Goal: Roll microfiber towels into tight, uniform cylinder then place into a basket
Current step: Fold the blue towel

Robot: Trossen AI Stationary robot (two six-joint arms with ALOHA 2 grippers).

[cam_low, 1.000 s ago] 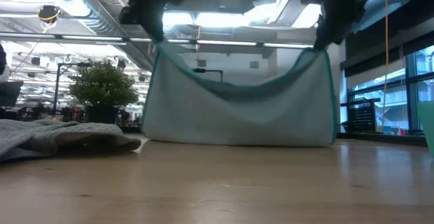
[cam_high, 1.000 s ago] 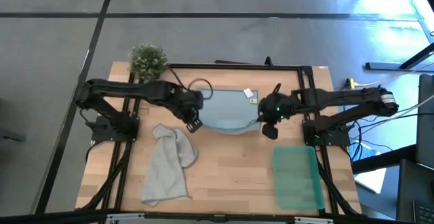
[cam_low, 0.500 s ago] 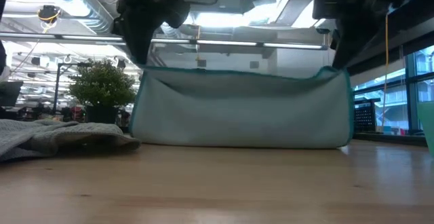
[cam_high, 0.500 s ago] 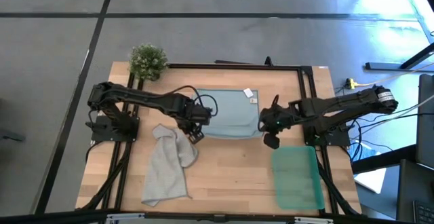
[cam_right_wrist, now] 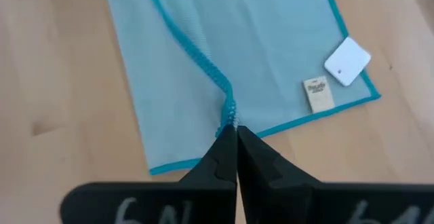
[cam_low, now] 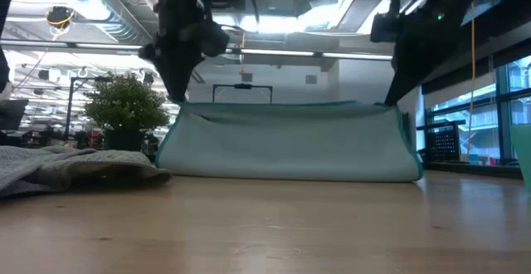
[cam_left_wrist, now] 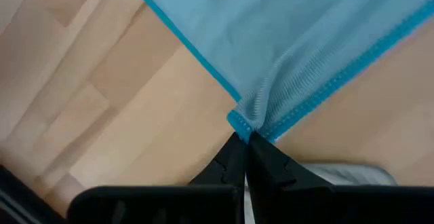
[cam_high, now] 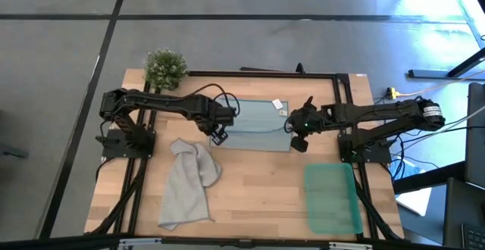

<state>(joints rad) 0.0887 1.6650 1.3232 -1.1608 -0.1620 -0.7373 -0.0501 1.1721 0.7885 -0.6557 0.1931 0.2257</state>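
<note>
I am holding the pale blue microfiber towel (cam_high: 254,125) at frame centre, left gripper (cam_high: 220,134) and right gripper (cam_high: 297,138) each clamping a corner.

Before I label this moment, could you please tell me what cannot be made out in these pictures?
- Basket: low view shows only a sliver at the right edge.
- Tag text on the blue towel: too small in the right wrist view.
- Grey towel: cut off by the left edge in the low view.
- Blue towel's far half: hidden behind its lifted front fold, low view.
</note>
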